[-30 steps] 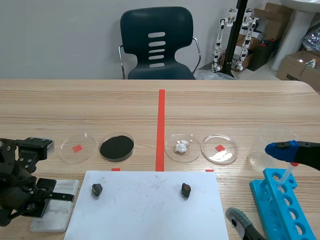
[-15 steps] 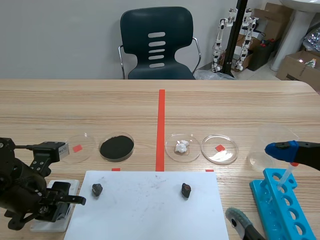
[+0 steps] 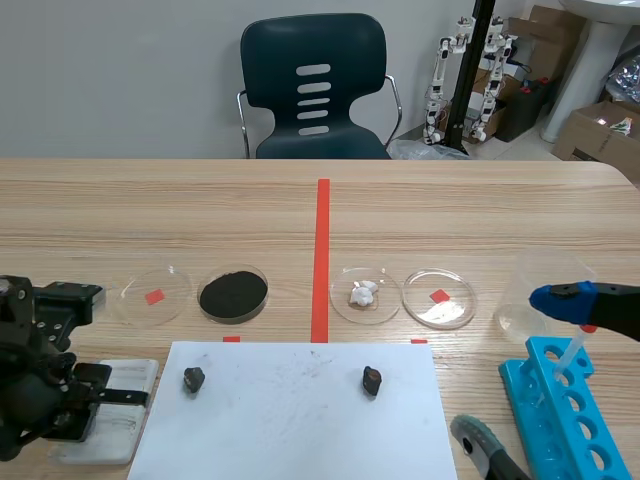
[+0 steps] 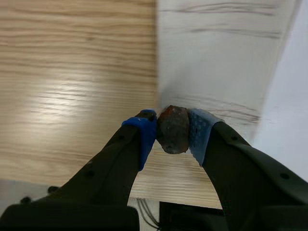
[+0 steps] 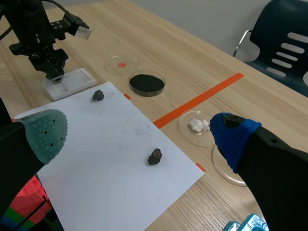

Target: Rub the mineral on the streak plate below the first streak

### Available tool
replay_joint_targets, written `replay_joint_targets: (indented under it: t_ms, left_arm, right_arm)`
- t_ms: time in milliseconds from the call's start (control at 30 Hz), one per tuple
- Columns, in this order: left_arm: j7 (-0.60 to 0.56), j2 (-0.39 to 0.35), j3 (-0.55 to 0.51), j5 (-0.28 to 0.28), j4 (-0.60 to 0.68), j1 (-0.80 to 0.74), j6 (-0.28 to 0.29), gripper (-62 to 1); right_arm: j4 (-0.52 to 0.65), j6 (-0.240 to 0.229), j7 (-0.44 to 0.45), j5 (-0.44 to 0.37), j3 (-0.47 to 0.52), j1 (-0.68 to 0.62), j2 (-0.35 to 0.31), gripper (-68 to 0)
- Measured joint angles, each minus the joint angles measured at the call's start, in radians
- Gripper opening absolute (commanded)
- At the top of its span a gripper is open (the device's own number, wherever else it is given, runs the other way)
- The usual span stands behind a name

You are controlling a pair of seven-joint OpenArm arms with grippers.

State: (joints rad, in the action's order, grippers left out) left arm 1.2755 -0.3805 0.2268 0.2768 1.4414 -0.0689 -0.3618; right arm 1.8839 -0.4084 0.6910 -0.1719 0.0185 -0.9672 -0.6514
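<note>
One mineral (image 4: pixel 173 129) clamped in left end effector (image 4: pixel 172 134); right end effector (image 5: pixel 139 134) spread wide

I see my left arm (image 3: pixel 35 385) all matte black with thin cables (image 4: pixel 145 211); its thick fingers (image 4: pixel 240 168) wear blue pads (image 4: pixel 199 131), and one right pad (image 5: pixel 45 132) is grey-green and dotted.
</note>
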Motion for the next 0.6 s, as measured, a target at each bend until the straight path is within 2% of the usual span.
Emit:
replay_joint_targets:
  t_ms: [133, 267, 300, 333, 400, 500, 600]
  left_arm:
    - [0.000, -0.003, 0.000, -0.041, -0.001, 0.000, -0.024, -48.3]
    - [0.000, -0.005, 0.000, -0.024, -0.002, 0.000, -0.014, -48.3]
    - [0.000, -0.006, 0.000, -0.014, -0.002, 0.000, 0.007, -48.3]
    - [-0.001, -0.011, -0.002, 0.003, -0.003, 0.000, 0.038, -48.3]
    - [-0.013, -0.017, -0.008, 0.084, -0.003, 0.000, 0.092, -48.3]
    - [-0.033, -0.019, -0.008, 0.156, -0.004, 0.000, 0.141, -48.3]
    - [-0.058, -0.017, -0.007, 0.255, -0.004, 0.000, 0.190, -48.3]
  right_arm:
    - [0.000, 0.000, 0.000, 0.000, 0.000, 0.000, 0.000, -5.4]
    - [0.000, 0.000, 0.000, 0.000, 0.000, 0.000, 0.000, -5.4]
    - [0.000, 0.000, 0.000, 0.000, 0.000, 0.000, 0.000, -5.4]
    - [0.000, 0.000, 0.000, 0.000, 0.000, 0.000, 0.000, -5.4]
    - [0.000, 0.000, 0.000, 0.000, 0.000, 0.000, 0.000, -5.4]
    - [0.000, 0.000, 0.000, 0.000, 0.000, 0.000, 0.000, -5.4]
    - [0.000, 0.000, 0.000, 0.000, 0.000, 0.000, 0.000, -5.4]
